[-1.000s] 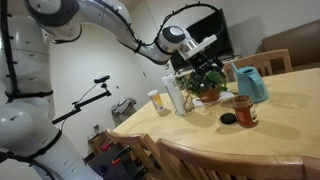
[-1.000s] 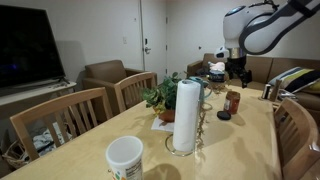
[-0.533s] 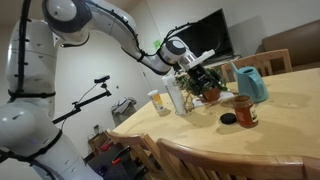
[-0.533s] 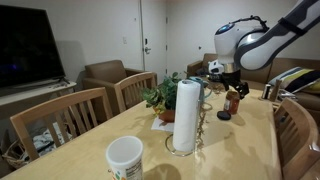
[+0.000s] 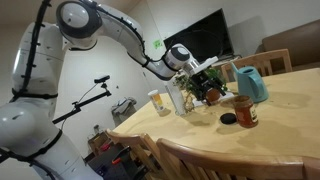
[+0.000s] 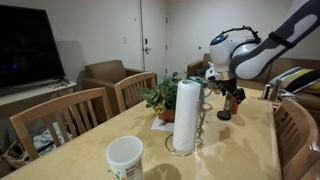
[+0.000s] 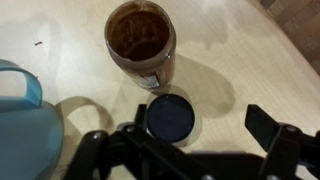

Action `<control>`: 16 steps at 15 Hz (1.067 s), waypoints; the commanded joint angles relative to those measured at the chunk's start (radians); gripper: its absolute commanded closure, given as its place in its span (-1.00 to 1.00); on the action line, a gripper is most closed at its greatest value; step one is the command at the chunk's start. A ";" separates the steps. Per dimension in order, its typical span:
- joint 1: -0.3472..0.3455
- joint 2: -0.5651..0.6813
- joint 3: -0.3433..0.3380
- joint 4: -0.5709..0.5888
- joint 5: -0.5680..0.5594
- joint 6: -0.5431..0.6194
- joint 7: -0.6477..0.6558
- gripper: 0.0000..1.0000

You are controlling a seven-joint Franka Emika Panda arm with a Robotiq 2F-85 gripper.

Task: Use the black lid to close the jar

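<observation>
Wrist view shows my gripper (image 7: 182, 140) spread open, empty, over the black lid (image 7: 170, 118) beside the jar (image 7: 141, 40) near the table (image 7: 235, 45) edge, so I'd centre before descending

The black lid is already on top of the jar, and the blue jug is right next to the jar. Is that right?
Not quite. The wrist view shows the flat round black lid lying on the tan table beside the small clear jar, whose mouth is open. The blue plastic jug is indeed next to the jar.
</observation>
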 commanded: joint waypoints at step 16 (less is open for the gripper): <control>0.009 0.159 0.025 0.150 -0.003 -0.065 -0.017 -1.00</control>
